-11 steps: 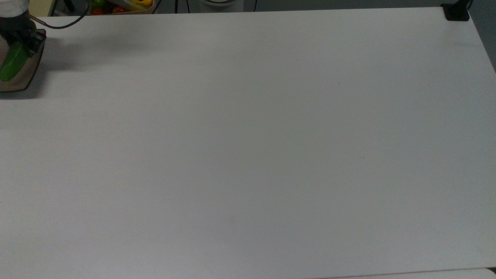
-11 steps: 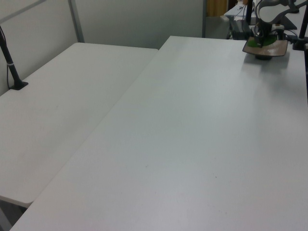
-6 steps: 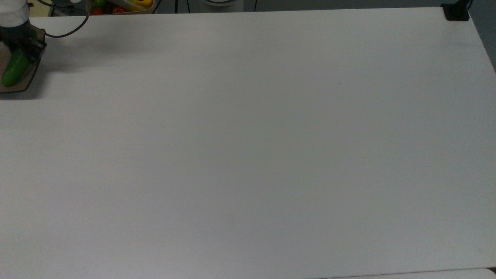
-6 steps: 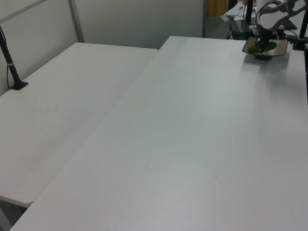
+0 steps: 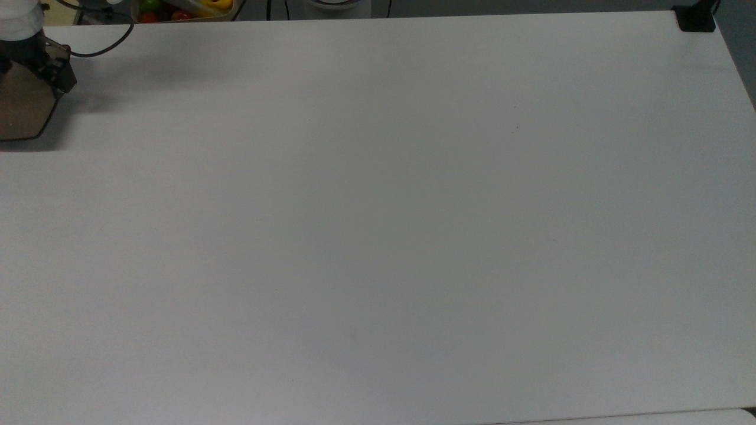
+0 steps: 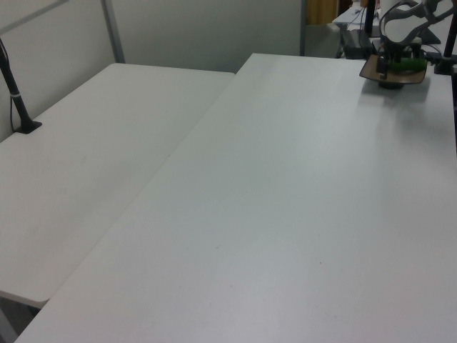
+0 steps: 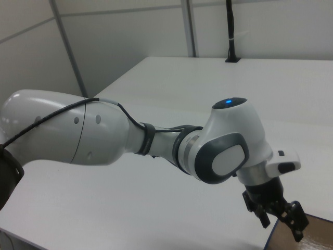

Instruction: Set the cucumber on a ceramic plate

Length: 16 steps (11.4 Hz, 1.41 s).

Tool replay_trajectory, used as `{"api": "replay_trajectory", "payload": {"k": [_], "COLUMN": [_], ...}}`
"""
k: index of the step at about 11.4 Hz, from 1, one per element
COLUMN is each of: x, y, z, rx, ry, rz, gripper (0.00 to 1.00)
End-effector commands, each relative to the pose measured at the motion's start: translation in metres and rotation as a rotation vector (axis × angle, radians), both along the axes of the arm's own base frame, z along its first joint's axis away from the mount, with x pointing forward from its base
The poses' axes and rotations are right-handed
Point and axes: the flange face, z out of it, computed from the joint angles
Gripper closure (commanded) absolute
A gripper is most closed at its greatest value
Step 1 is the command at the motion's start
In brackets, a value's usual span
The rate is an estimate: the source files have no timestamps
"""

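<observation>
The brown-taupe ceramic plate (image 5: pixel 23 109) sits at the table's far corner, cut by the top view's left edge. The dark green cucumber (image 6: pixel 412 64) lies on the plate (image 6: pixel 371 69), on the side toward the left view's right. The gripper (image 6: pixel 389 62) hangs just above the plate, beside the cucumber. In the right view the gripper (image 7: pixel 281 224) is open with nothing between its black fingers, over the plate's corner (image 7: pixel 299 245). In the top view the gripper (image 5: pixel 36 66) stands over the plate's back edge, and the cucumber is out of frame there.
A tray of colourful vegetables (image 5: pixel 183 9) stands beyond the table's back edge. A black cable (image 5: pixel 103 47) trails from the arm. A black mount (image 5: pixel 696 18) sits at the back right corner. A second white table (image 6: pixel 86 157) adjoins at the left view's left.
The gripper let go of the cucumber and moved down slightly. The cucumber has moved across the plate toward the left view's right, passing out of the top view's left edge.
</observation>
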Motion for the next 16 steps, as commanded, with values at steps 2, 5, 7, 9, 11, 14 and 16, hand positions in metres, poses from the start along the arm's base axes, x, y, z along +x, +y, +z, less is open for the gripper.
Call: {"api": "replay_trajectory", "payload": {"k": [2,5,7,9,11,14,16], "x": [0.002,0.007,0.015,0.017,0.013,0.021,0.041], "y": [0.0,0.014,0.047,0.089,0.131,0.197,0.257], "z": [0.031,0.059,0.084,0.117,0.142,0.171,0.179], "rx": [0.031,0.087,0.12,0.232,0.33,0.387,0.399], "ry": [-0.084,-0.188,-0.191,-0.202,-0.162,-0.108,-0.116], "rz": [-0.035,-0.107,-0.141,-0.159,-0.147,-0.092,-0.095], "gripper": [0.0,0.0,0.0,0.0,0.0,0.0,0.0]}}
